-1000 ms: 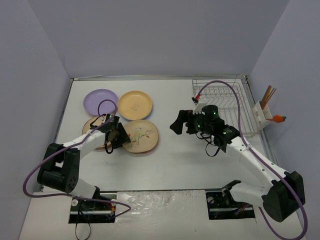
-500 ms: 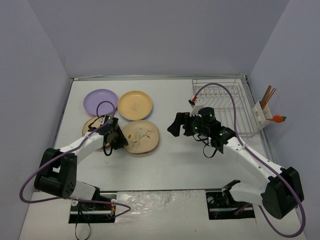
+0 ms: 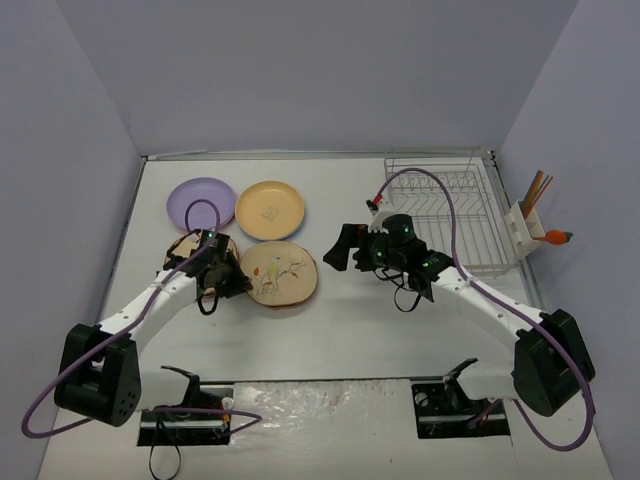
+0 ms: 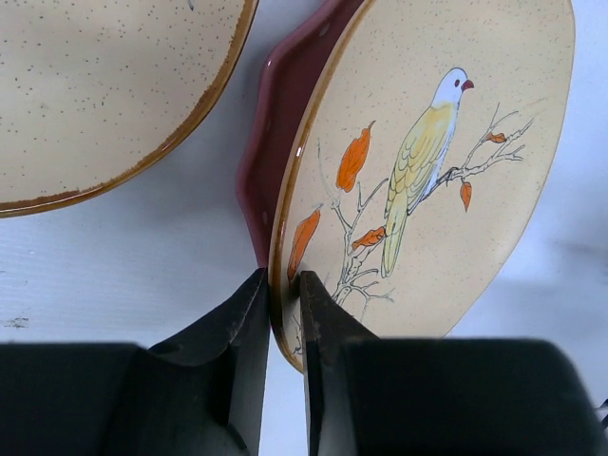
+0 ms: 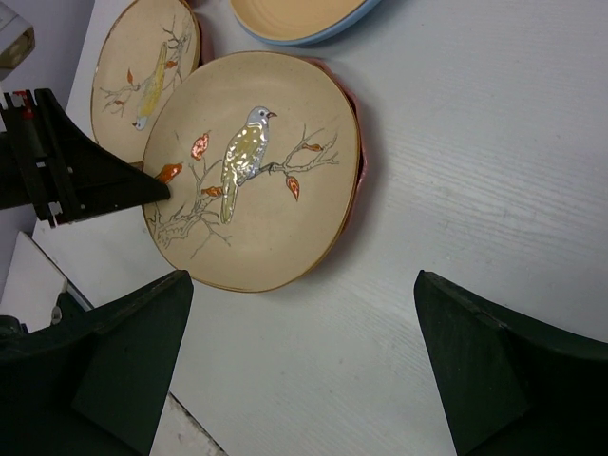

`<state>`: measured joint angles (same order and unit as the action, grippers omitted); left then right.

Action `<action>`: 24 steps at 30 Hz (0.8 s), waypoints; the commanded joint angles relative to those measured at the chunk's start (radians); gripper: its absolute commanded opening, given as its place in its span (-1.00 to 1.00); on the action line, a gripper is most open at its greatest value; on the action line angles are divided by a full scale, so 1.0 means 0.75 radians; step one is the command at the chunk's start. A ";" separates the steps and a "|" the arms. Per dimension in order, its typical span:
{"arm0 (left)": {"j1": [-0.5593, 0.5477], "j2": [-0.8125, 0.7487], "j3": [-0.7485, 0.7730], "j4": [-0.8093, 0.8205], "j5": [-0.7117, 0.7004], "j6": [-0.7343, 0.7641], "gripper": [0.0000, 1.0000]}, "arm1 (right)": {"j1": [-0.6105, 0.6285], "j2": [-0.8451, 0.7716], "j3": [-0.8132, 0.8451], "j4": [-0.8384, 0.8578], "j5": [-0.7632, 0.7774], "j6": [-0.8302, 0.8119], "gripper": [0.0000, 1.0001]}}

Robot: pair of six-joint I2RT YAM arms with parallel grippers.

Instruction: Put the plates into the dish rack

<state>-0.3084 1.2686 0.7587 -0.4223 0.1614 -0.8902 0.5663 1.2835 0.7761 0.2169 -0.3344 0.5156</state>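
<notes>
A tan bird-print plate [image 3: 284, 272] lies left of centre on a pink plate [image 4: 258, 161]. My left gripper [image 3: 240, 277] is shut on its left rim; in the left wrist view the jaws [image 4: 286, 285] pinch the plate's edge [image 4: 418, 180]. A second tan plate [image 3: 187, 245] lies partly under the left arm. A lilac plate [image 3: 201, 203] and a yellow-orange plate [image 3: 269, 209] lie behind. My right gripper [image 3: 350, 252] is open and empty, above bare table right of the bird plate [image 5: 252, 171]. The silver wire dish rack [image 3: 450, 215] stands at the back right, holding no plates.
A white utensil caddy [image 3: 525, 228] with sticks and an orange item hangs on the rack's right side. The yellow-orange plate sits on a blue one [image 5: 356, 13]. Grey walls close in the table on three sides.
</notes>
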 commanded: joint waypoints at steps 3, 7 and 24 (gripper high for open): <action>-0.010 -0.095 0.070 0.030 0.058 -0.042 -1.00 | 0.026 0.093 -0.015 0.302 -0.029 0.197 1.00; -0.009 -0.169 0.019 0.127 0.070 -0.106 -1.00 | 0.043 0.166 -0.030 0.410 -0.038 0.293 1.00; 0.007 -0.416 -0.329 0.696 0.140 -0.421 -1.00 | 0.081 0.406 -0.039 0.588 -0.069 0.464 1.00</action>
<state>-0.3073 1.0288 0.4855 -0.1230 0.2296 -1.1301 0.6222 1.5758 0.7445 0.5594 -0.3733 0.8218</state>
